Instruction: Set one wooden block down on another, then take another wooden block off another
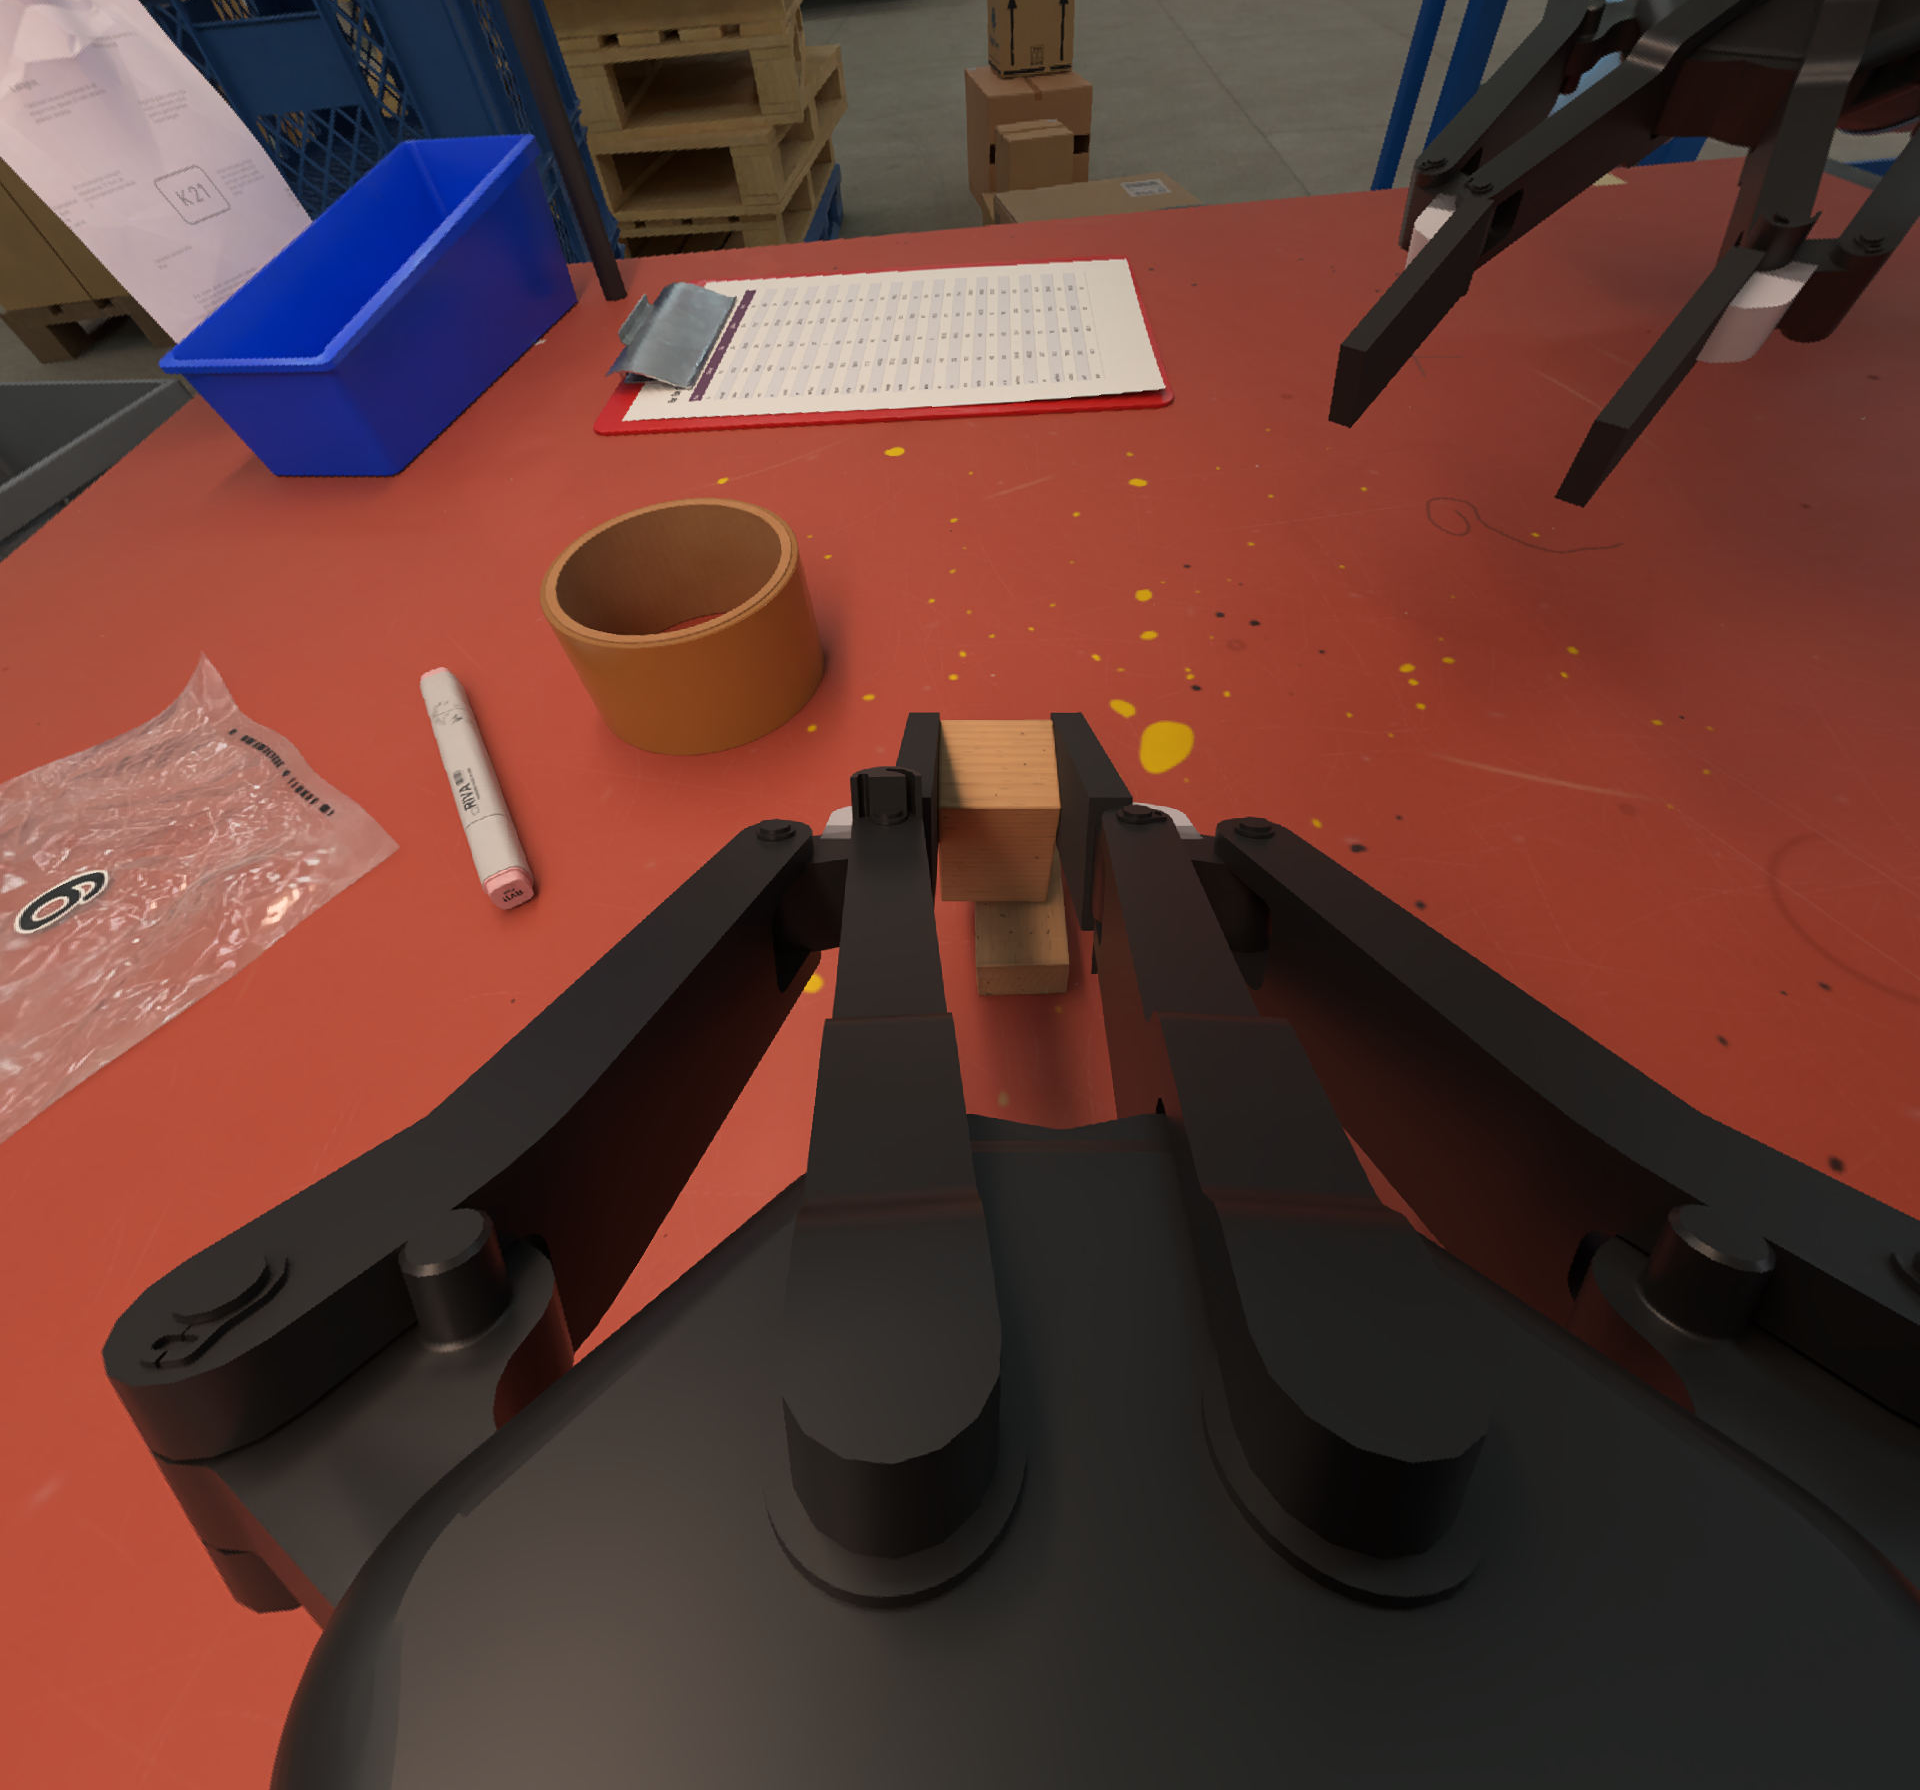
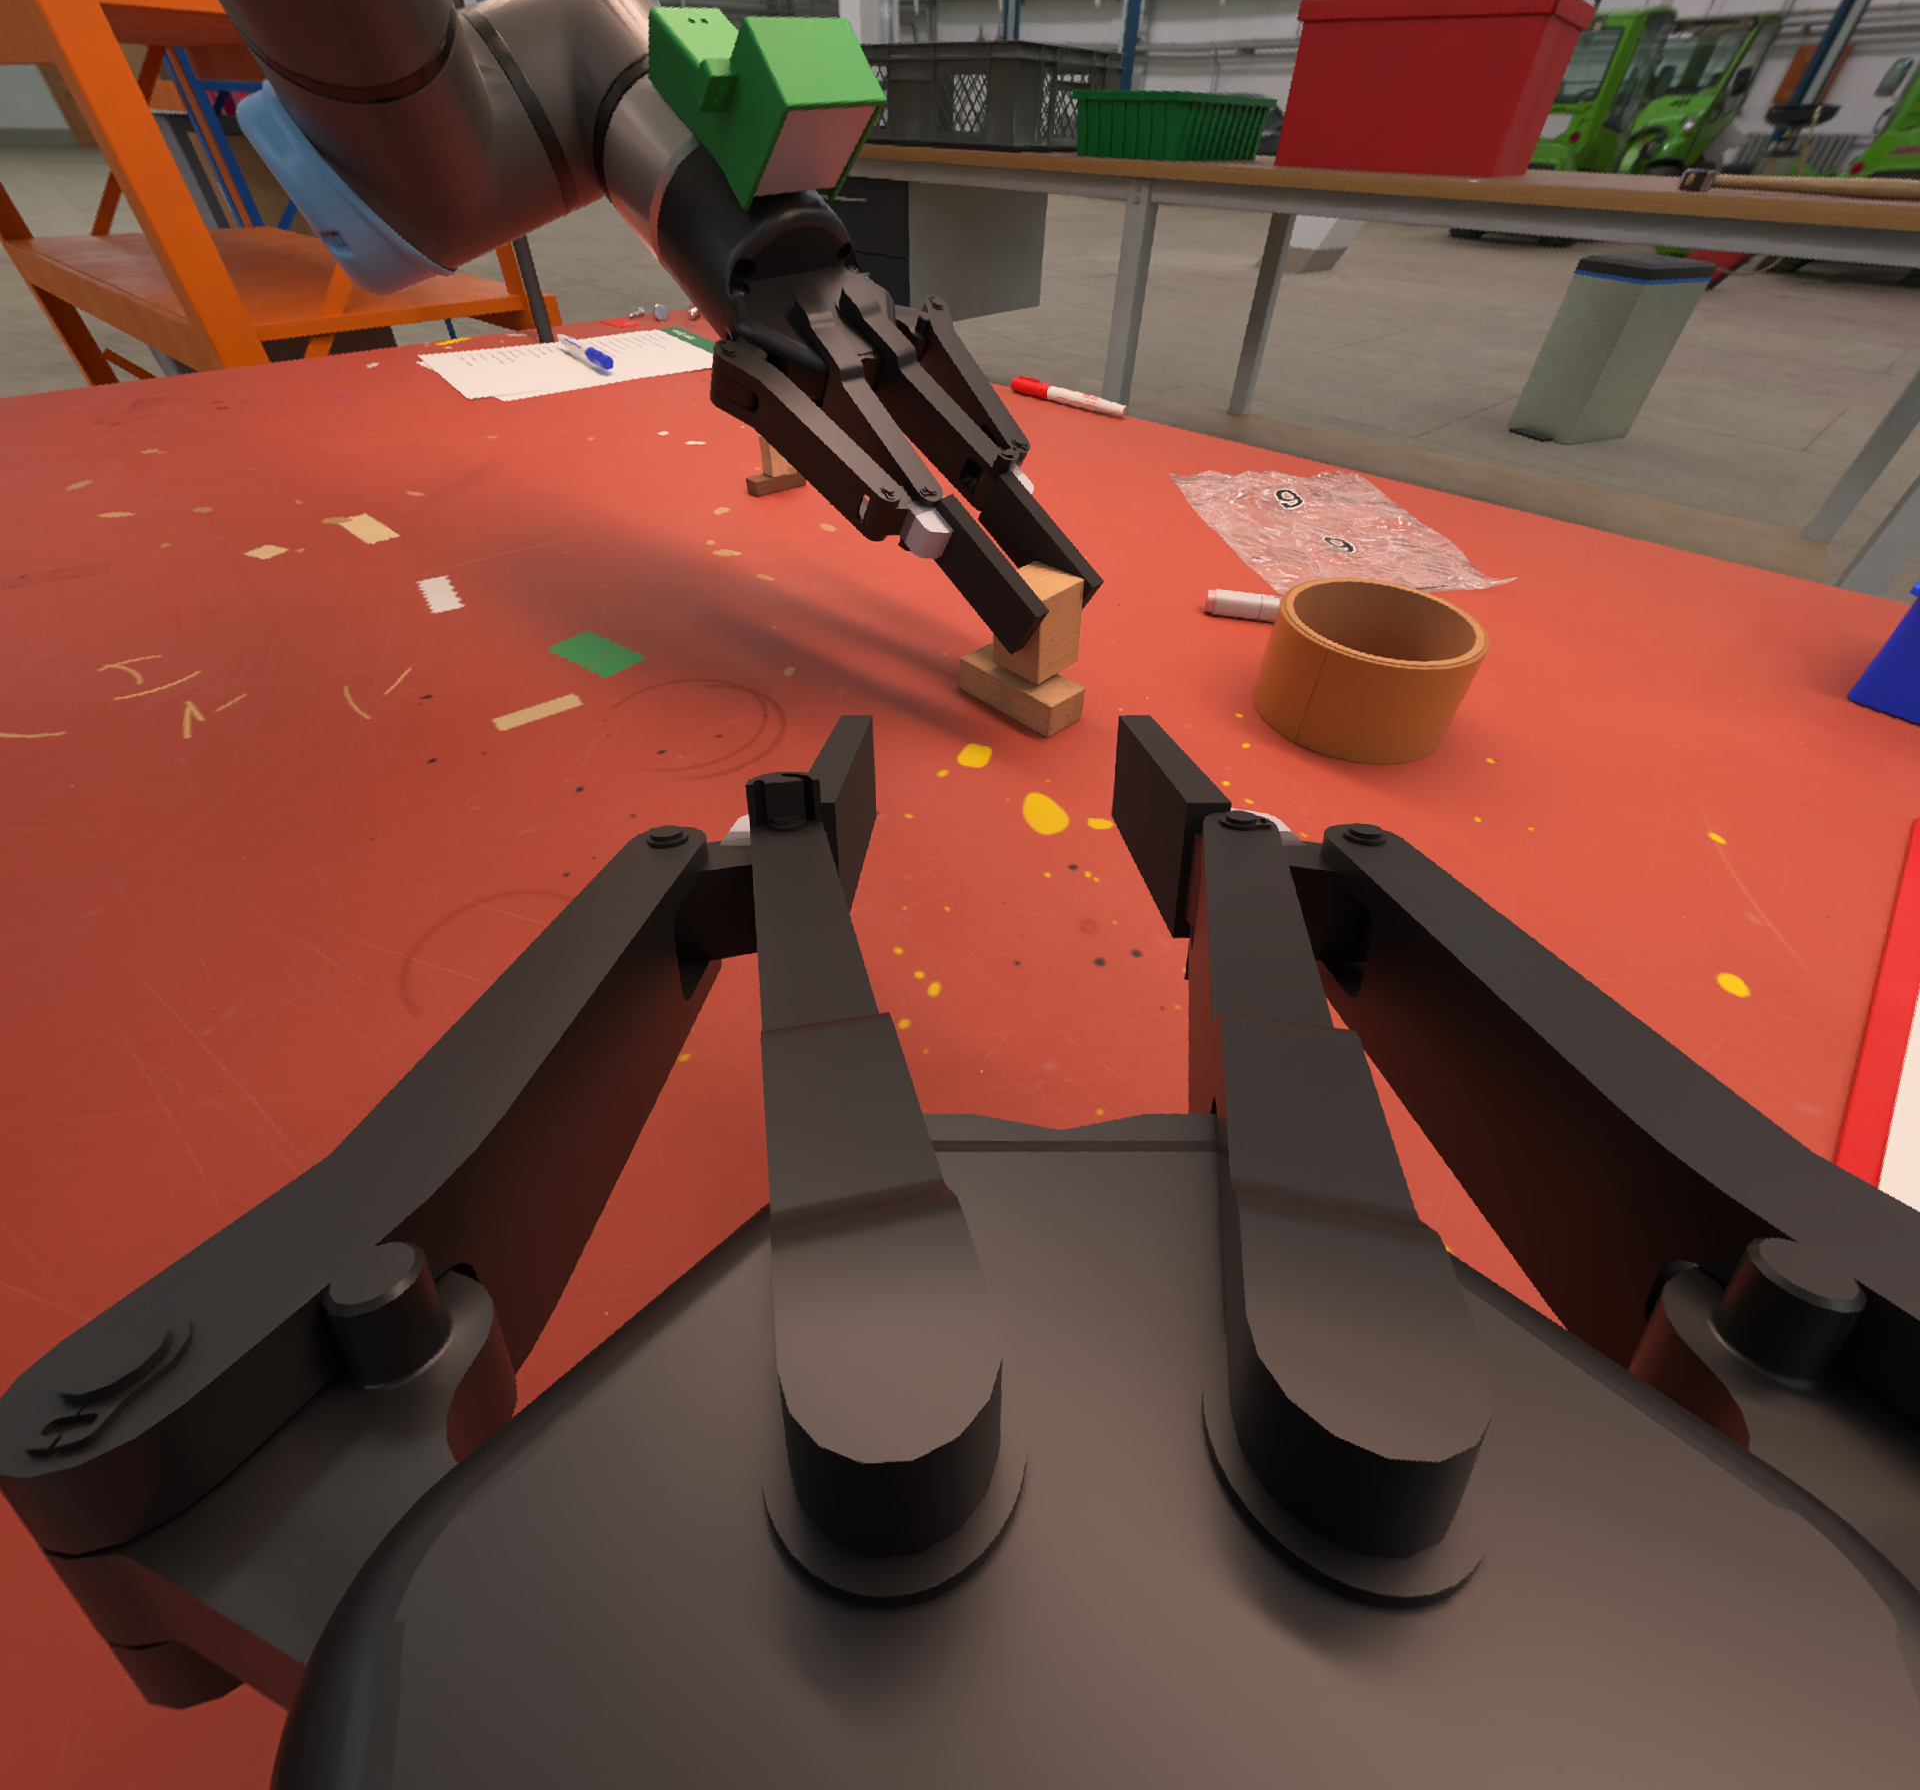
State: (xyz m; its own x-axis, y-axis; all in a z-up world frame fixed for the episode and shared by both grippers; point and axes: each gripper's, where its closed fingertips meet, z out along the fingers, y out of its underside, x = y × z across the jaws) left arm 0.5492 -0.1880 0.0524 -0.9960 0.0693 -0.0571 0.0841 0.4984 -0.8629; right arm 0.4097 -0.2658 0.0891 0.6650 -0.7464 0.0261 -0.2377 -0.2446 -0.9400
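My left gripper (image 1: 997, 734) is shut on a light wooden cube (image 1: 995, 805), with one finger on each side. The cube rests on a flat wooden block (image 1: 1023, 951) on the red table (image 1: 1351, 805). In the right wrist view the left gripper (image 2: 1051, 602) reaches down from the upper left, and the cube (image 2: 1055, 639) meets the top of the flat block (image 2: 1023, 698). My right gripper (image 2: 992, 784) is open and empty, a short way in front of this stack; it also shows in the left wrist view (image 1: 1460, 452). Another small wooden stack (image 2: 774, 475) stands behind the left arm.
A brown tape roll (image 1: 681, 623) stands left of the stack. A white marker (image 1: 478, 784) and a clear plastic bag (image 1: 156, 867) lie farther left. A blue bin (image 1: 384, 306) and a red clipboard (image 1: 894, 343) lie at the far edge. A red marker (image 2: 1070, 397) lies near the table's edge.
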